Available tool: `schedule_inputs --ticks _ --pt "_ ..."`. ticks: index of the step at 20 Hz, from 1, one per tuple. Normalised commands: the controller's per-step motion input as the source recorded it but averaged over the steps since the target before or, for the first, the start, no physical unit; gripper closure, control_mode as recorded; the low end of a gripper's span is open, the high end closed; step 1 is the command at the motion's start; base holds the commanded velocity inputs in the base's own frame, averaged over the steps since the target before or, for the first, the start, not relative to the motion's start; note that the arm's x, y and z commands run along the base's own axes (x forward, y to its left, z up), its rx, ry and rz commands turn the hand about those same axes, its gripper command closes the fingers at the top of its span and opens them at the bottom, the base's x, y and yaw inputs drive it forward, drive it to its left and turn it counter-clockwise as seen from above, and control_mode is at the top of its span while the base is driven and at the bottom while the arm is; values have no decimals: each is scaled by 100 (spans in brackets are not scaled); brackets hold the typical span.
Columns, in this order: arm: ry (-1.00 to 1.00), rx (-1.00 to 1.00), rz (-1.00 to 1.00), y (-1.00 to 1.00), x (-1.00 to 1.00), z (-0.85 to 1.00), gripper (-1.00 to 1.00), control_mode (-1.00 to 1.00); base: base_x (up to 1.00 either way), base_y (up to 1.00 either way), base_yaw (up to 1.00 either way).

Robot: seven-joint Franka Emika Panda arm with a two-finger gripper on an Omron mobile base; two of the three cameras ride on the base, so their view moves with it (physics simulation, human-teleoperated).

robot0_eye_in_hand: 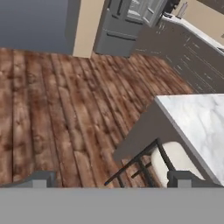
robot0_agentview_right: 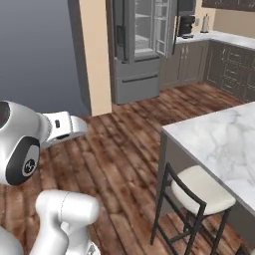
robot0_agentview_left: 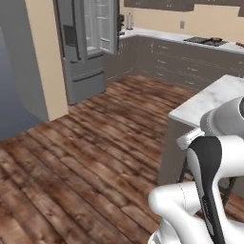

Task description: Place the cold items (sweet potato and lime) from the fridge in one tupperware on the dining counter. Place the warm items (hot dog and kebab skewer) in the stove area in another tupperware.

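Note:
The grey steel fridge point(robot0_agentview_left: 86, 47) point(robot0_agentview_right: 139, 45) point(robot0_eye_in_hand: 127, 19) stands across the wood floor with its upper doors swung open, showing pale shelves. A corner of the white marble dining counter point(robot0_agentview_left: 214, 97) point(robot0_agentview_right: 219, 139) point(robot0_eye_in_hand: 197, 116) lies close on my right. The black cooktop of the stove area point(robot0_agentview_left: 205, 41) sits on the far counter; small items on it are too small to tell. My gripper point(robot0_eye_in_hand: 111, 180) hangs open above the floor and the counter corner, holding nothing. Sweet potato, lime, hot dog, kebab skewer and both tupperware cannot be made out.
A black-framed stool with a cream seat point(robot0_agentview_right: 201, 191) point(robot0_eye_in_hand: 173, 159) is tucked under the dining counter's edge. Grey cabinets point(robot0_agentview_left: 190, 66) line the far wall, with a coffee machine point(robot0_agentview_right: 186, 25) beside the fridge. A tan wall end point(robot0_agentview_right: 94, 55) stands left of the fridge.

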Motion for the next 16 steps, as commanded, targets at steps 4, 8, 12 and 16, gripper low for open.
schedule_inputs --ticks 4,8,12,16 --pt "0 0 0 0 0 0 -100 100 100 33 -21" --pt "0 0 0 0 0 0 -100 100 100 29 -28" --pt "0 0 0 0 0 0 -100 100 100 31 -34" --pt "0 0 0 0 0 0 -100 100 97 41 -32"
